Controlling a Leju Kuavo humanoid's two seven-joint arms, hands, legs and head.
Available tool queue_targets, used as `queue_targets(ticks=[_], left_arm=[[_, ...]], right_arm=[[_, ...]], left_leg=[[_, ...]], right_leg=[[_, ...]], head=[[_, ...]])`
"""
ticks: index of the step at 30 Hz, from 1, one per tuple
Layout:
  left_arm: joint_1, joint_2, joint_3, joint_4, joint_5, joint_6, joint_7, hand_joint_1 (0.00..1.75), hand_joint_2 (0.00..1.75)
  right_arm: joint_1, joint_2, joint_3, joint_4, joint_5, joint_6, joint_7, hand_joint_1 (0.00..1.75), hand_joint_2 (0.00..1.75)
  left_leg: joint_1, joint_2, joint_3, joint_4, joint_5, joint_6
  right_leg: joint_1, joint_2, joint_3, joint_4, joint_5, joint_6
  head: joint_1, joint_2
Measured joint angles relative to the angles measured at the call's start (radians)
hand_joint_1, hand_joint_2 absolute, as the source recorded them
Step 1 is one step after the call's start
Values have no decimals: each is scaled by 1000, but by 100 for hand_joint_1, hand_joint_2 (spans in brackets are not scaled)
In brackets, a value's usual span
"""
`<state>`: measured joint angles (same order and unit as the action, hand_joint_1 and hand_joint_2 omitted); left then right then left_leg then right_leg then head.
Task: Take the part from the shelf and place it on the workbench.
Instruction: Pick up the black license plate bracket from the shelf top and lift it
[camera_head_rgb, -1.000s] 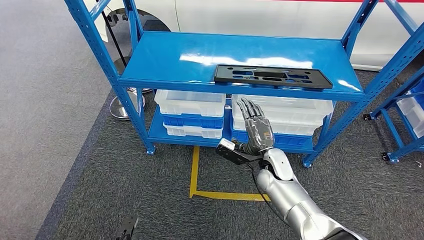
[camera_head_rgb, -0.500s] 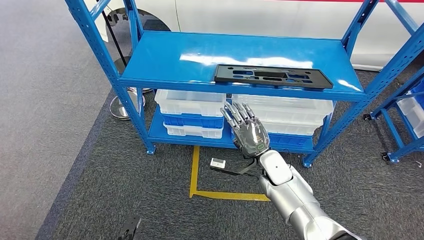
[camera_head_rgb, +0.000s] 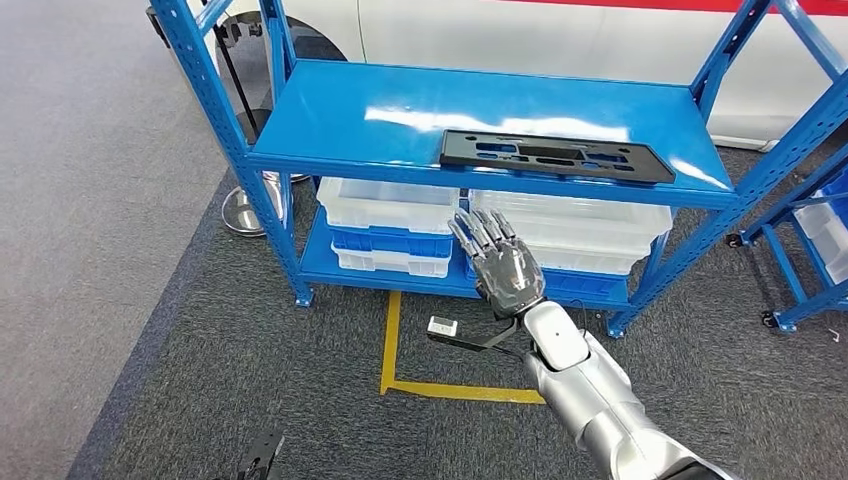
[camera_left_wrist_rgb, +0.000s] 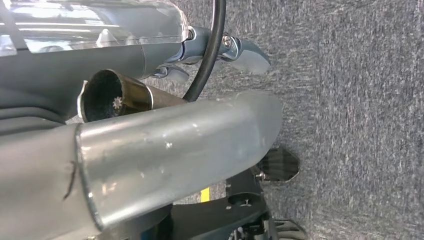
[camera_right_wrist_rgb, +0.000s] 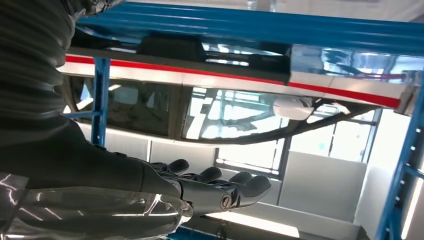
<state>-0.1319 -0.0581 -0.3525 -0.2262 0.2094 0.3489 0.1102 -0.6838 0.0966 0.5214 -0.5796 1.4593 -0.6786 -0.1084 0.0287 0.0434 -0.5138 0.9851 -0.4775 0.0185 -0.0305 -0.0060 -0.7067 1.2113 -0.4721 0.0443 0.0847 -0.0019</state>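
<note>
A flat black part (camera_head_rgb: 553, 155) with several cut-outs lies near the front edge of the blue shelf's top board (camera_head_rgb: 420, 115). My right hand (camera_head_rgb: 500, 262) is raised in front of the shelf, below the top board and a little left of the part's middle, fingers stretched out and apart, holding nothing. In the right wrist view the right hand (camera_right_wrist_rgb: 220, 189) points under the blue shelf edge (camera_right_wrist_rgb: 260, 27), with the black part (camera_right_wrist_rgb: 170, 47) showing at the board's lip.
White and blue bins (camera_head_rgb: 385, 225) fill the lower shelf. Yellow floor tape (camera_head_rgb: 390, 340) marks the grey carpet before the rack. A white vehicle (camera_head_rgb: 560, 30) stands behind it. Another blue rack (camera_head_rgb: 810, 230) is at the right, and a round metal stand base (camera_head_rgb: 245, 210) at the left.
My right hand turned from edge-on to back-facing and stayed at about the same height, fingers still spread. The camera shifted a little, so the shelf sits slightly right of where it was.
</note>
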Motion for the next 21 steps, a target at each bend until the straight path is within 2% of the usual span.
queue_targets(ticks=[1,2,3,5,7,8,9,10,12,13,14,15,17,18,19,21], left_arm=[[1,0,0,0,0,0,1,0,0],[0,0,-1,0,0,1,1,0,0],[0,0,-1,1,0,2,2,0,0],[0,0,-1,2,-1,2,3,0,0],[0,0,-2,2,-2,2,3,0,0],[0,0,-2,2,-2,2,2,0,0],[0,0,-2,2,-2,2,2,0,0],[1,1,-2,2,-3,2,2,0,0],[4,1,-3,3,-3,2,3,0,0],[7,2,-3,4,-3,2,3,0,0],[9,3,-3,5,-3,2,3,0,0],[10,3,-3,6,-3,2,3,0,0],[10,4,-3,7,-4,0,3,0,0],[10,5,-4,8,-5,-1,4,0,0],[9,5,-4,9,-6,-2,4,0,0],[7,6,-6,11,-8,-2,6,0,0]], right_arm=[[-2,-2,-2,5,-3,0,2,0,175],[-5,-3,-5,10,-5,0,5,0,175],[-6,-4,-7,15,-7,0,8,0,175],[-9,-5,-11,26,-10,0,16,0,175],[-10,-8,-18,33,-15,-1,23,0,175],[-13,-9,-22,35,-18,-1,25,0,175],[-16,-9,-24,37,-21,-1,26,0,175],[-18,-9,-26,40,-23,-1,26,0,175],[-20,-8,-29,46,-27,-1,26,0,175],[-20,-8,-29,49,-29,-1,25,0,175],[-20,-8,-31,52,-31,-1,25,0,175],[-20,-8,-32,54,-32,-1,25,0,175],[-21,-8,-36,57,-36,-1,24,0,175],[-22,-8,-37,59,-37,-1,24,0,175],[-23,-8,-38,62,-39,-1,24,0,175],[-26,-8,-40,68,-41,-1,22,0,175]], left_leg=[[2,-1,3,4,-7,-7],[1,-1,4,10,-14,-14],[-1,0,2,15,-19,-22],[-5,3,-2,18,-24,-34],[-3,3,-1,21,-34,-45],[-1,-2,-7,40,-46,-48],[-1,-11,-27,80,-66,-50],[0,-21,-60,142,-89,-50],[-1,-31,-145,275,-124,-48],[-2,-33,-175,309,-118,-46],[-2,-33,-191,311,-98,-43],[-3,-34,-192,289,-67,-39],[-8,-35,-162,185,13,-28],[-11,-37,-144,136,41,-21],[-15,-38,-125,90,58,-15],[-21,-40,-109,56,53,-9]], right_leg=[[-1,-4,26,-62,34,-1],[2,-7,49,-117,56,-4],[5,-10,62,-150,61,-11],[14,-8,63,-162,47,-28],[12,-1,67,-165,40,-45],[11,1,72,-168,38,-52],[9,3,78,-171,36,-60],[10,5,84,-173,32,-65],[16,11,92,-172,24,-74],[19,15,97,-172,20,-76],[22,20,103,-172,16,-77],[23,23,109,-171,11,-77],[26,28,123,-171,2,-75],[28,29,128,-171,-3,-72],[29,31,131,-170,-8,-68],[29,34,129,-172,-11,-58]], head=[[0,0],[0,0],[0,0],[0,0],[-1,0],[-2,0],[-3,0],[-4,0],[-5,0],[-5,0],[-5,0],[-5,0],[-5,0],[-4,0],[-4,0],[-4,0]])
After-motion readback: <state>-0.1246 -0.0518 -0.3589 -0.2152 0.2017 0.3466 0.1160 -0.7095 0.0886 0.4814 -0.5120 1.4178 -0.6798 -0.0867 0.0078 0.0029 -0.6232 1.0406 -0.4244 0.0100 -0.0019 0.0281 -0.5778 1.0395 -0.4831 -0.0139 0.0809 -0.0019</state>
